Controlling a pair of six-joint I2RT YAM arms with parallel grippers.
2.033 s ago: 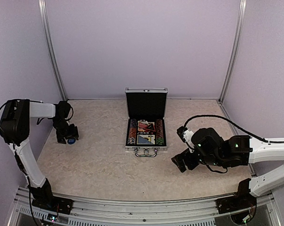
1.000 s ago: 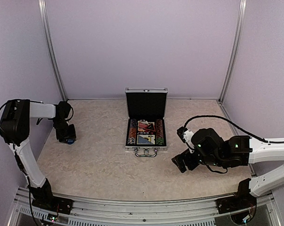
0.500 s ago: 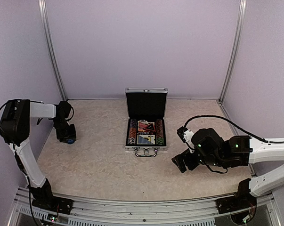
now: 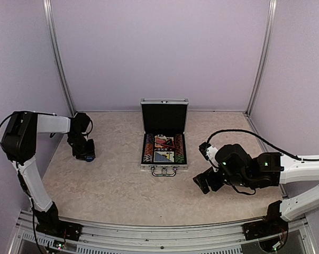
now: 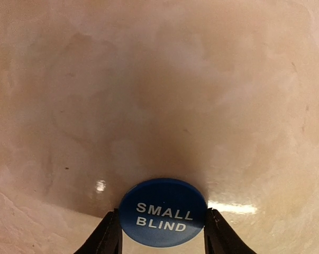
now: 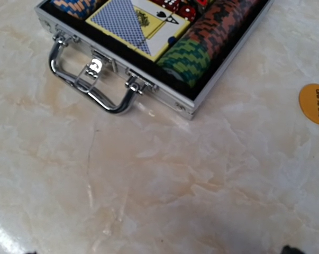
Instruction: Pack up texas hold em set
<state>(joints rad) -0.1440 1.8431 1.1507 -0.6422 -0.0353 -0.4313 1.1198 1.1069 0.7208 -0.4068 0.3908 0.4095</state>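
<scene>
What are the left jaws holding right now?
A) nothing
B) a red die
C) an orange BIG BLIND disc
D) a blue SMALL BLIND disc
D: the left wrist view shows the blue disc printed SMALL BLIND clamped between the left jaws, while the orange BIG BLIND disc lies loose outside the case.

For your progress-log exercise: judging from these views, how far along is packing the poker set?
Done: chips, a card deck and red dice sit in the open case. In hand: the left tool grips the blue SMALL BLIND disc. Left: the orange BIG BLIND disc lies on the table beside the case, which needs closing.
</scene>
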